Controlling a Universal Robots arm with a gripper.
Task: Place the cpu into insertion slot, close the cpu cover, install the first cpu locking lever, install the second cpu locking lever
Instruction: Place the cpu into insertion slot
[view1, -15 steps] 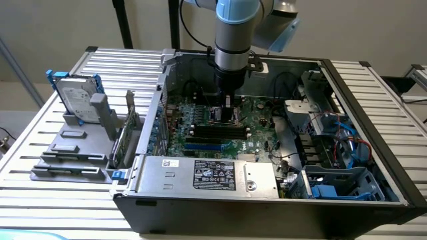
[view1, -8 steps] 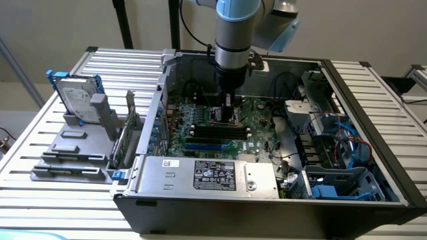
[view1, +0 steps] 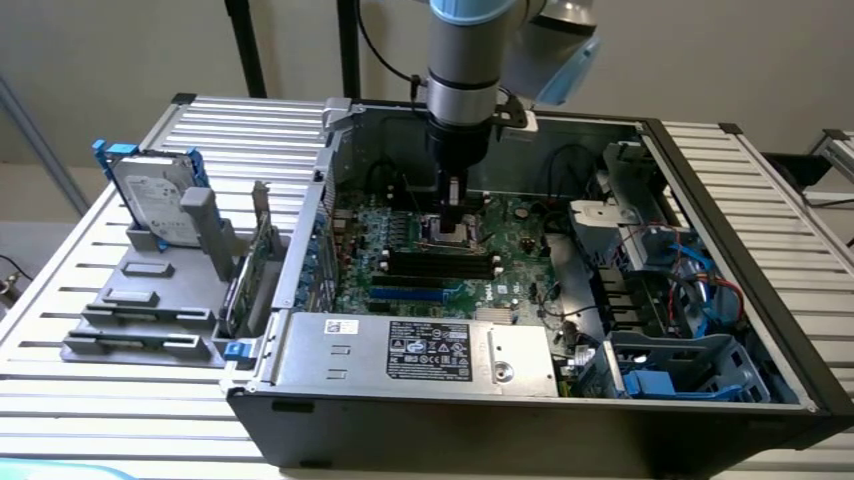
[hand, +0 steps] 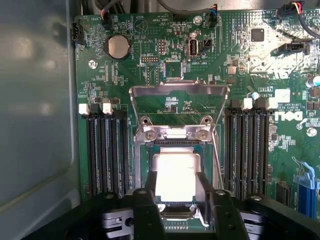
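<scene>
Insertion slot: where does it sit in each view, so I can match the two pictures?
Exterior view: the insertion slot is mid-motherboard, directly under the gripper.
Wrist view: the insertion slot surrounds the cpu, between two banks of memory slots.
Shared landmark: the black memory slots beside it.

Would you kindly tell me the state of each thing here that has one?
cpu, lying flat in the insertion slot, uncovered.
insertion slot, occupied by the cpu.
cpu cover, open, standing up off the slot.
gripper, low over the cpu.
computer case, open, insides exposed.
</scene>
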